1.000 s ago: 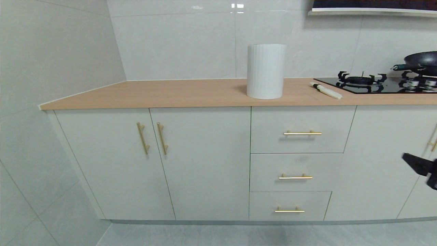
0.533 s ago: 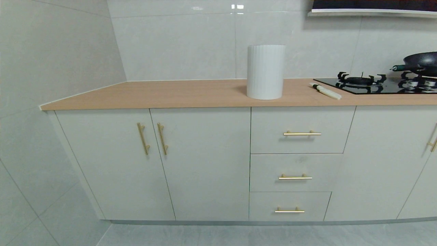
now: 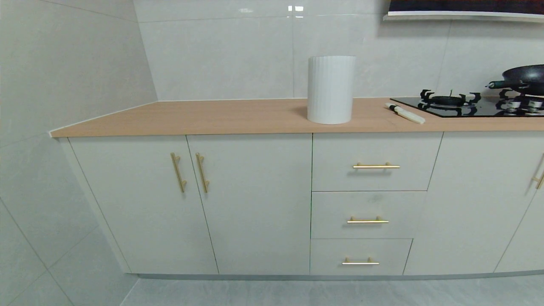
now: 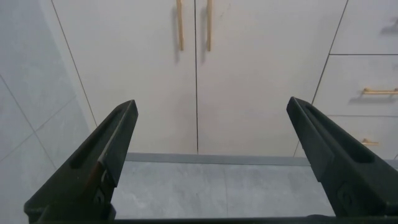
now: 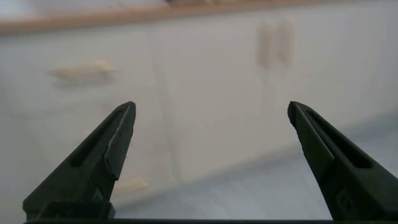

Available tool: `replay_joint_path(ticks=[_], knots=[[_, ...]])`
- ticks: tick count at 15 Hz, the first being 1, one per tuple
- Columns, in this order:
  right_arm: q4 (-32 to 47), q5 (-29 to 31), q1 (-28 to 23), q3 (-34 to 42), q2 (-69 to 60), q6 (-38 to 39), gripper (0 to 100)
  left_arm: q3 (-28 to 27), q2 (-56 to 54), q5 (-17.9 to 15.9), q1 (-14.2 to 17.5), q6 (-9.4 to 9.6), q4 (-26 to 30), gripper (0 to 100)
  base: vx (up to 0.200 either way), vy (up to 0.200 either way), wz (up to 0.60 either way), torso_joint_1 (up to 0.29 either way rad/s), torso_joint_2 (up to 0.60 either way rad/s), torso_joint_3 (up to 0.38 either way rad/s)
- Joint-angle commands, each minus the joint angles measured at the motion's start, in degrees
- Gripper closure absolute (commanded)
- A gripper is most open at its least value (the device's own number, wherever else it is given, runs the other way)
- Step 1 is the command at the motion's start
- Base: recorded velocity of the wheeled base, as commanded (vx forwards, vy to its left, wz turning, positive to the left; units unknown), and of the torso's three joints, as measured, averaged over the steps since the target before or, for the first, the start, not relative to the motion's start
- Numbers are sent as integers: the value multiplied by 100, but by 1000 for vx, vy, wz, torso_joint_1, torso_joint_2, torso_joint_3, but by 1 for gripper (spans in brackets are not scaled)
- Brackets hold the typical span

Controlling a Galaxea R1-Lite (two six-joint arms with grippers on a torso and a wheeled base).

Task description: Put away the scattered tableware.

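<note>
Nearest, the left tool (image 4: pixel 211 109) hung low with its jaws wide apart and nothing between them, facing the cabinet doors (image 4: pixel 249 81) and the grey floor (image 4: pixel 211 186) at their foot. The right tool (image 5: pixel 211 109) was likewise spread wide and empty, pointed at blurred cabinet fronts. Beyond, in the head view, the two doors with upright gold handles stood shut on the left. A stack of three drawers (image 3: pixel 369 204) with level gold handles stood shut just right of them. Above ran the wooden worktop (image 3: pixel 212 117). On it a white ribbed canister (image 3: pixel 331 89) stood upright over the top drawer. The utensil (image 3: pixel 405 113), pale with a dark end, lay flat on the worktop between the canister and the hob (image 3: pixel 467 106), near the hob's corner and apart from the canister. Farther right a dark pan (image 3: pixel 525 78) sat on the hob. A tiled wall (image 3: pixel 221 55) closed the back.
</note>
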State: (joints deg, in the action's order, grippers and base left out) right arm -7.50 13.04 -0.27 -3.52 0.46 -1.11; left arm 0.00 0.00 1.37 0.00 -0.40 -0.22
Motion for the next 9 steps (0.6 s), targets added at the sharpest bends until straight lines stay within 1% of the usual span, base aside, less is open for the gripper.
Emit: replay_joint_path(ticks=[1,3,9], knots=[[301,-452,0,352,-38,5,0,0,0,4,0,-4,4,0,0,0,0,0,0,0],[838,-909,0,326,-38,23,0,0,0,4,0,-4,4,0,0,0,0,0,0,0],[741,-988,0,352,-38,-3,0,0,0,4,0,5,-4,0,0,0,0,0,0,0]])
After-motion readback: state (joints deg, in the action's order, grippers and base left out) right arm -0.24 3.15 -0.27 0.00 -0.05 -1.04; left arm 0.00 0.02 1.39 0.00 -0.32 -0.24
